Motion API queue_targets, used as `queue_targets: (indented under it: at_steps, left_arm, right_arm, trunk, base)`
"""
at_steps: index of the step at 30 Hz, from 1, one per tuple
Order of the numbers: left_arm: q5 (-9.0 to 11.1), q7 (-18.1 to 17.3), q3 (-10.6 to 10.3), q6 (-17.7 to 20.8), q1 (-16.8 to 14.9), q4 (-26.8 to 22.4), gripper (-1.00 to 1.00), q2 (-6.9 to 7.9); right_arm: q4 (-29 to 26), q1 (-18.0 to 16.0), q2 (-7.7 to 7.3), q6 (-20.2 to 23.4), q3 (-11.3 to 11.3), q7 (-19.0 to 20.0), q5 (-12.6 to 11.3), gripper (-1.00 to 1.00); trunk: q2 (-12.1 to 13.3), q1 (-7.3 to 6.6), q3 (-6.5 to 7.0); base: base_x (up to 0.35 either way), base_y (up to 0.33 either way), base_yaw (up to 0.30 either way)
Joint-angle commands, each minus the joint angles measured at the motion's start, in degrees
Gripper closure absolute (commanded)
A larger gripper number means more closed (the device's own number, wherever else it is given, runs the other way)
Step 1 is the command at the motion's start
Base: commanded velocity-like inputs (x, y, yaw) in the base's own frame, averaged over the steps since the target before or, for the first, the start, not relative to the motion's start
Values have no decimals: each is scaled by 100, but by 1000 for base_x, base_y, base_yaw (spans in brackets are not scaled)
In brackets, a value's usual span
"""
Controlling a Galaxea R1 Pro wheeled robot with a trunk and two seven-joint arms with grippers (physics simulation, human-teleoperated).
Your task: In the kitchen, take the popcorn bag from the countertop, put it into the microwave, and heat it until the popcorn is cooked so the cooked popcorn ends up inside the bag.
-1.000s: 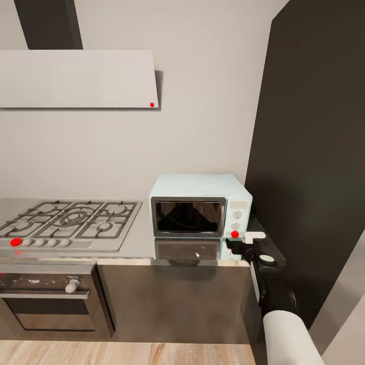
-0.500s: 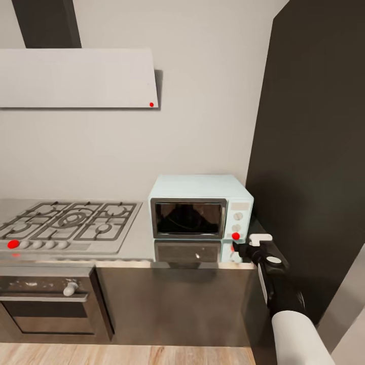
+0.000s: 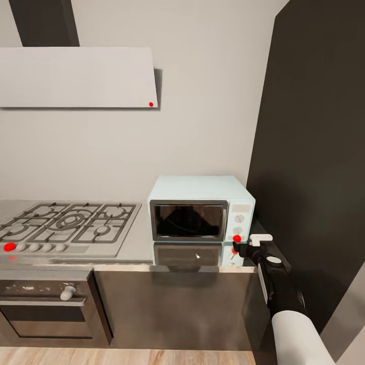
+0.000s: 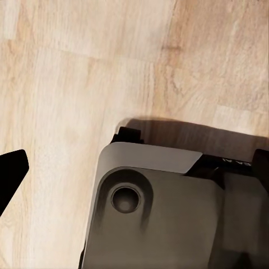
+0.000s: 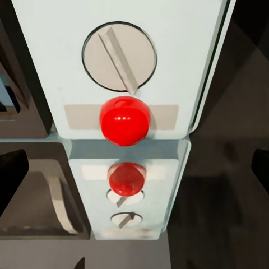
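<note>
We see our right gripper (image 3: pixel 242 248) just in front of the microwave (image 3: pixel 201 207), at its red button (image 3: pixel 236 238). A tall dark cabinet (image 3: pixel 314 152) walls off the right side. Left of the microwave, a bare strip of countertop (image 3: pixel 138 243) separates it from the hob (image 3: pixel 68 223).

The right arm (image 3: pixel 296 334) has a white rounded forearm, black wrist and black-and-white gripper (image 3: pixel 251 242).
</note>
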Motion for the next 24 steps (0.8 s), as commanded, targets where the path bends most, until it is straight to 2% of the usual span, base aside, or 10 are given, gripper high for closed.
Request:
queue_targets:
  at_steps: [1,6,7,17,24]
  left_arm:
    - [44,18,-49,-17,-4,3,-100,-1]
    - [46,18,-49,-17,-4,3,-100,-1]
    - [46,18,-49,-17,-4,3,-100,-1]
    - [46,18,-49,-16,-4,3,-100,-9]
    - [46,18,-49,-17,-4,3,-100,-1]
  right_arm:
    - [-10,-7,9,18,-29,55,60,-100]
    - [-16,-7,22,19,-29,59,98,-100]
    - [-16,-4,21,22,-29,62,103,100]
    - [-17,-8,20,29,-29,42,78,100]
    - [51,-6,29,26,-29,33,55,100]
  trunk:
    - [-5,1,-8]
    - [-5,1,-8]
    - [-5,1,-8]
    - [-5,1,-8]
    - [-5,1,-8]
  base:
    - [2,0,0]
    - [0,0,0]
    - [0,0,0]
    - [2,0,0]
    - [122,0,0]
